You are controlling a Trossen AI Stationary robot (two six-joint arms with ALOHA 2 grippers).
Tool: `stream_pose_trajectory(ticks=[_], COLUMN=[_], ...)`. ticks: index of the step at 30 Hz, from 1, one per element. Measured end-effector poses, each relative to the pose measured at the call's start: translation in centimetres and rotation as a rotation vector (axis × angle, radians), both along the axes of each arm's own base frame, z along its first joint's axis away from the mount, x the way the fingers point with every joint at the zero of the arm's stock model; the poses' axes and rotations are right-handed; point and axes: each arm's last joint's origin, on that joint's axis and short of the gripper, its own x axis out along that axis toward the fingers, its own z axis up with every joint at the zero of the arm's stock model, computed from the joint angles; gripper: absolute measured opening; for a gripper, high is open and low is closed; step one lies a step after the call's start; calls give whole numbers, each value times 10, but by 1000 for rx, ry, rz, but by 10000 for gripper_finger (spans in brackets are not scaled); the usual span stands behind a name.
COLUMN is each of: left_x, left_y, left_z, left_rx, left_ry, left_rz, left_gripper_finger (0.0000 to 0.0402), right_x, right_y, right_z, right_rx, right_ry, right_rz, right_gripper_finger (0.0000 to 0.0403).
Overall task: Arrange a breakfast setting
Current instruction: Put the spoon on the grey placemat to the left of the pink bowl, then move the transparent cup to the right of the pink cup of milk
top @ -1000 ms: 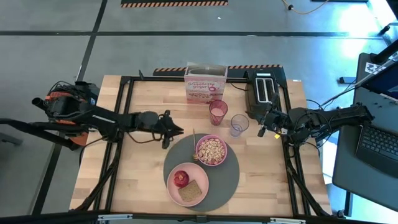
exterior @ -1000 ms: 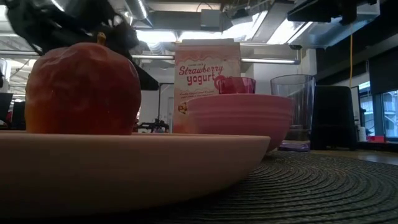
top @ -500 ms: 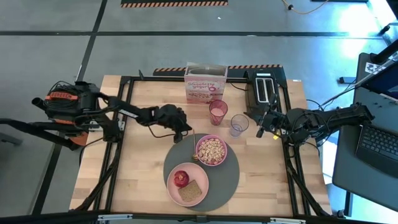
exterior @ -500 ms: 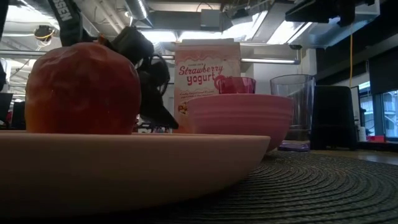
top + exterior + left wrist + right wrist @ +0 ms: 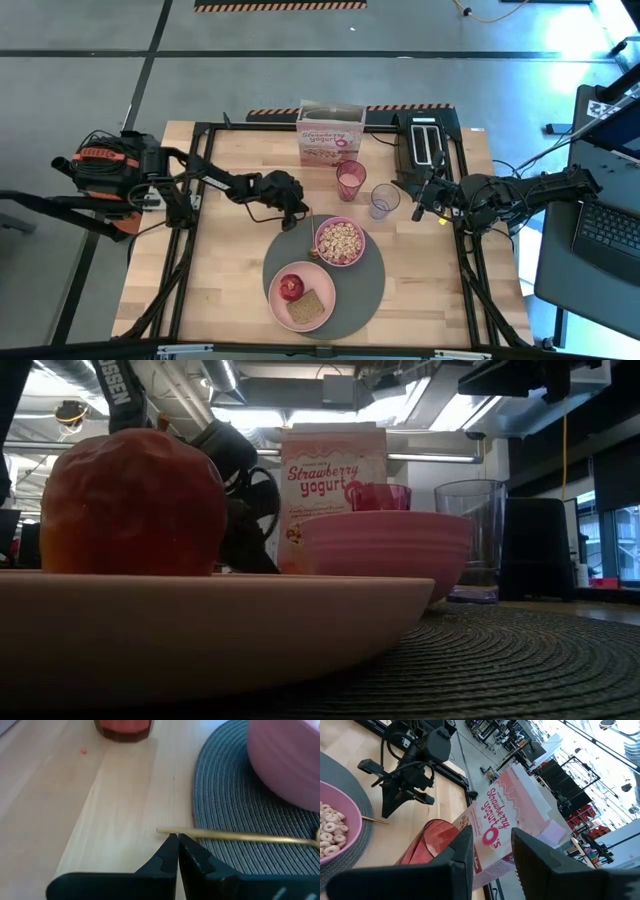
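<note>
At mat edge | left tool closed beside spoon | right tool open | box "Strawberry yogurt"

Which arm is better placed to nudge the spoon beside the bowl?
Left. The left gripper, fingers shut, sits right at the handle end of the small spoon on the mat's edge. The right gripper waits, open, beyond the clear glass, far from the spoon.

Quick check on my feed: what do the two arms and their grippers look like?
Both arms are dark, jointed and trailing black cables. The left arm's base carries an orange-red housing. The left gripper has two black, wedge-shaped fingers tapering to points. The right gripper has two black, wedge-shaped fingers that taper toward the tips.
</note>
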Motion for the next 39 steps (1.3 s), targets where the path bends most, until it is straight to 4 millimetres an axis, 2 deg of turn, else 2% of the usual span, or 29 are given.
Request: stream_pose_trajectory(ticks=[8,24,28,33,36,39], left_x=[14,13,12,0,-9,-21], left_y=[3,3,3,1,-8,-23], left_z=[-3,1,23,59,80,105], left_rx=[16,24,61,100,121,176], left_ry=[14,11,-59,-112,-136,-232], left_rz=[-15,-21,-22,-16,-22,-55], left_gripper_finger=[4,4,4,4,4,4], right_x=[0,0,0,0,1,2], right_y=[0,0,0,0,2,4], right_z=[0,-1,-1,-1,-1,2], right_rx=[-1,-2,-2,-2,9,30], right_ry=[2,9,9,9,8,-27], right_rz=[-2,-1,0,2,59,141], right_gripper_finger=[104,104,104,104,104,104])
